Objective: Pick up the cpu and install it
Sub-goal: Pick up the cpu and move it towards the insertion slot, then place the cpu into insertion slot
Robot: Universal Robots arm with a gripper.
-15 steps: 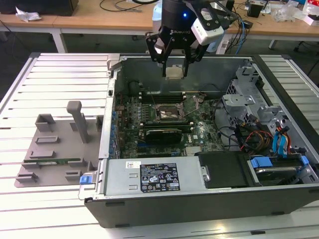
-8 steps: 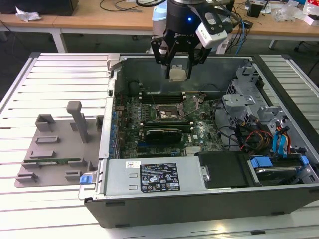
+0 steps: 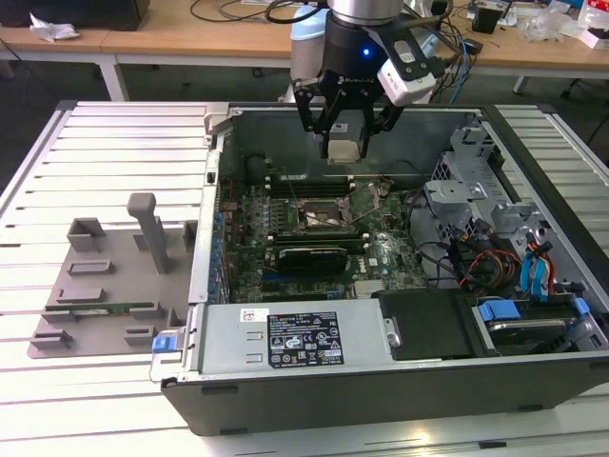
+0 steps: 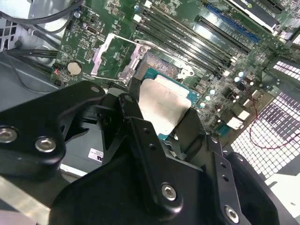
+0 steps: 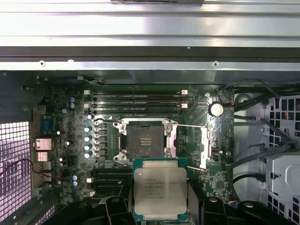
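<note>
Gripping the cpu (image 5: 160, 194) by two opposite edges, my end effector (image 3: 344, 150) is closed on it and hangs inside the open computer case (image 3: 381, 400). The chip sits flat between my fingers (image 4: 140, 136), silvery top facing up. The motherboard socket (image 5: 145, 140) lies below the end effector and slightly to one side, uncovered, its frame (image 5: 204, 147) swung aside. The cpu is held well above the socket.

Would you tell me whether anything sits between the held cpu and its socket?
Nothing visible does. The gripper holds the cpu above the board; the socket lies bare, its frame swung open aside.
</note>
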